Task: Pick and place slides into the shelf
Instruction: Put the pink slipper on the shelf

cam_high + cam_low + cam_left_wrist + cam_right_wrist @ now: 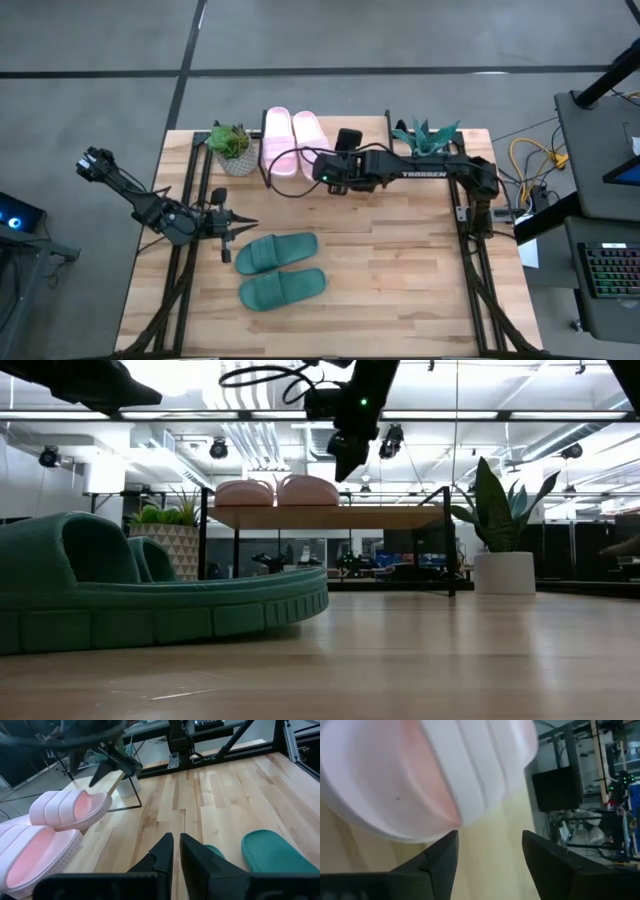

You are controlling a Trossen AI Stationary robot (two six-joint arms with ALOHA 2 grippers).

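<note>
Two light pink slides [277, 140] [310, 138] lie side by side, soles down, on the left part of the shelf [372, 130] at the table's far middle. My right gripper [490, 855] hovers open just above the shelf, at the near end of the right-hand pink slide [430, 775], with nothing between its fingers. Two dark green slides [275, 252] [283, 288] lie soles down on the tabletop near the middle. My left gripper [173, 851] is shut and empty, held above the table just left of the green pair.
A potted plant [232, 148] stands left of the shelf and a spiky plant in a white pot [428, 135] right of it. The shelf's right half [390, 517] is bare board. Black frame rails [185, 270] run along both table sides.
</note>
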